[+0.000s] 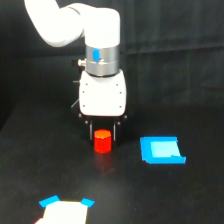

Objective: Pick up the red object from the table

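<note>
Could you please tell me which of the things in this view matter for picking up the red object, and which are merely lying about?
Part of the job:
- the red object, between the fingers
- the gripper, around it
- the table, slightly glossy black

Merely lying about:
- the blue piece, toward the exterior view's right
- the white piece with blue corners, at the bottom edge

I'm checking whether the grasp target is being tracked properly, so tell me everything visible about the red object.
The red object is a small, stubby, bright red-orange block, roughly cylindrical, with a flat top and a plain matte look. It stands upright between the gripper fingers, which flank its upper part; whether they touch it cannot be told. A faint red reflection lies on the black table below it, and whether it rests there or is lifted is unclear.
</note>
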Available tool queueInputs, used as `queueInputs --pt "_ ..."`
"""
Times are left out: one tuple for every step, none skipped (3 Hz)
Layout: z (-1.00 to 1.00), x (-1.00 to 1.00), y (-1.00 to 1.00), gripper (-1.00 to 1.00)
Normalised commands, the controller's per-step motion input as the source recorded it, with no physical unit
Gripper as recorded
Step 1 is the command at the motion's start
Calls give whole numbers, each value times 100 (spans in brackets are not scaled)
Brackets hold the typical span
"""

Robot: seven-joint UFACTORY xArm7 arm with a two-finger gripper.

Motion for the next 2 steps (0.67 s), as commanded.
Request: queueInputs --pt "73 -14 -57 -100" --pt "100 -6 -100 -100"
